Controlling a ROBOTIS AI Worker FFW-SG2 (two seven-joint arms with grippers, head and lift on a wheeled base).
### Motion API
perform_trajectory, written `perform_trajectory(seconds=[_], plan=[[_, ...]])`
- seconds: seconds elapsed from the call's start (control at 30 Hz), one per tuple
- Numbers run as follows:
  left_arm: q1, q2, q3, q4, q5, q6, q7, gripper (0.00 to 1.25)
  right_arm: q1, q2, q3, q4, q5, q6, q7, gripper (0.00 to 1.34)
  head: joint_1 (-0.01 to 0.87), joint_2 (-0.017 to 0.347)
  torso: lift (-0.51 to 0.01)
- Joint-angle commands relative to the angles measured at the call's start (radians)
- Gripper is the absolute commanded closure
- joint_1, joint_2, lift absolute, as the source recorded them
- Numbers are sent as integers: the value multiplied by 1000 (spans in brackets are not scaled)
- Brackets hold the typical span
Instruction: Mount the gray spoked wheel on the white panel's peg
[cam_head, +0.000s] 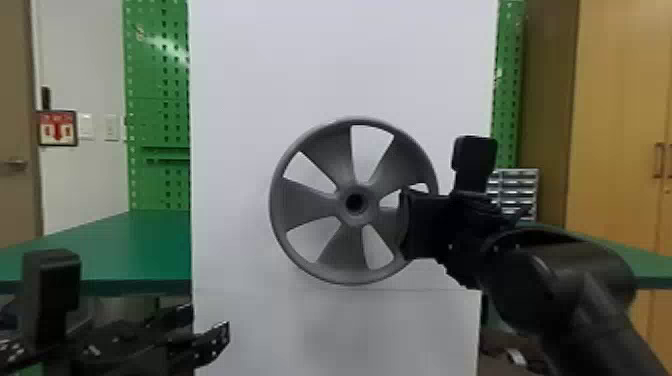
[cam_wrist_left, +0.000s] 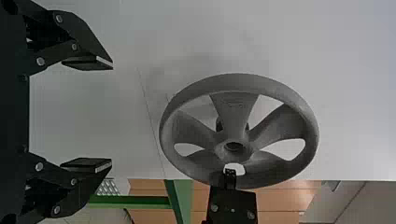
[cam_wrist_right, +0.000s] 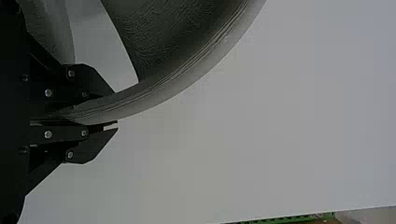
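From where I stand, the job looks to be at the lining-up or seating step: the wheel (cam_head: 305, 204) is upright in front of the white panel (cam_head: 250, 75), its face turned to the robot. The right gripper (cam_wrist_right: 116, 108) has its fingers closed on the rim, while the left gripper (cam_wrist_left: 112, 115) waits low on its own side, fingers apart and holding nothing. I can't tell whether the peg has entered the hub (cam_head: 355, 217); something dark (cam_wrist_left: 219, 124) peeks out behind a spoke, and that may be its mount. Next, I'd say, the hole wants squaring to the peg, then a straight push inward before any letting go. The wheel is a plain matt gray, with five broad spokes flaring from the round hub to a thin, deep rim, fine ridged lines running along it.
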Motion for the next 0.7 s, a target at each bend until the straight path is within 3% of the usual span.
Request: perform_trajectory(seconds=[0.0, 0.5, 0.67], plan=[[-1, 1, -3, 0, 0, 0, 0, 507, -9, 6, -4, 22, -2, -10, -1, 1184, 91, -8, -481], [-4, 5, -8, 0, -1, 0, 0, 507, -36, 24, -24, 85, -43, -50, -55, 1184, 91, -8, -481], [-5, 9, -8, 0, -1, 0, 0, 507, -55, 20, -30, 119, -37, -62, -55, 1184, 91, -8, -481]])
